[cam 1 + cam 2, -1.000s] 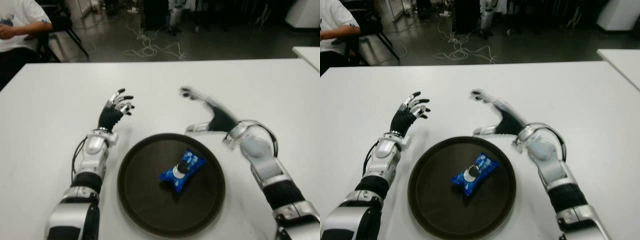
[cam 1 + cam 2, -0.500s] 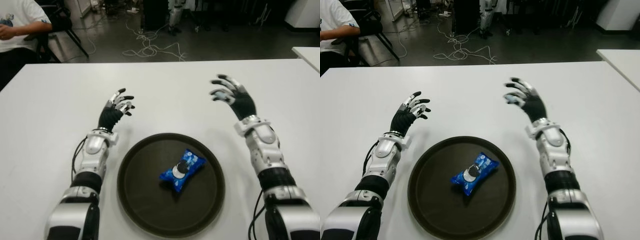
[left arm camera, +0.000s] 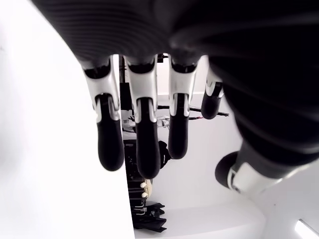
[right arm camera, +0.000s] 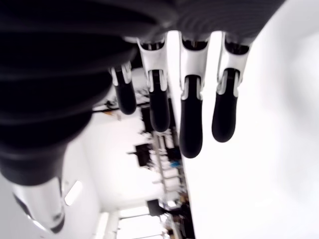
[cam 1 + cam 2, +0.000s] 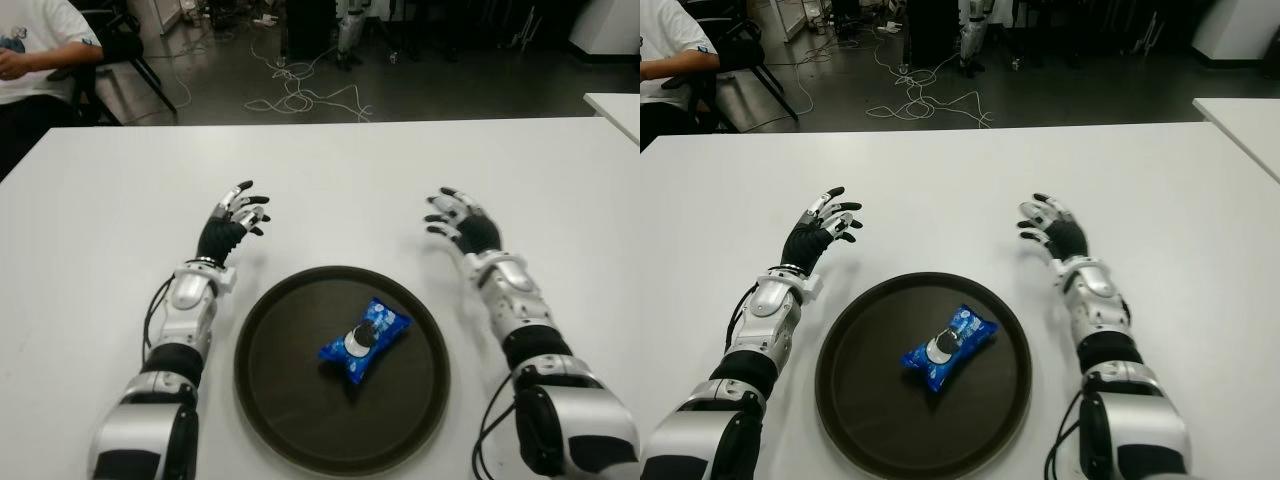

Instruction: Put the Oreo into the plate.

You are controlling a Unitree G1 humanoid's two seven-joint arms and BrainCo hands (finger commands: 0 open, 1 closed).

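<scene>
Oreo (image 5: 364,341) lies in plate (image 5: 270,400), both hands empty.
Left hand (image 5: 228,222) shows past the plate's far-left rim, right hand (image 5: 462,225) past its far-right rim; both have fingers spread, relaxed, holding nothing, over white table (image 5: 340,190).

White table (image 5: 340,170), seated person (image 5: 35,50), floor cables (image 5: 300,100)

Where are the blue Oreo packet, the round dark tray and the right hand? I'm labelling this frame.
Blue Oreo packet (image 5: 364,341), left eye view, on the wrapper's middle.
Round dark tray (image 5: 290,400), left eye view, on its bare floor.
Right hand (image 5: 1055,231), right eye view, on its back, fingers spread.
</scene>
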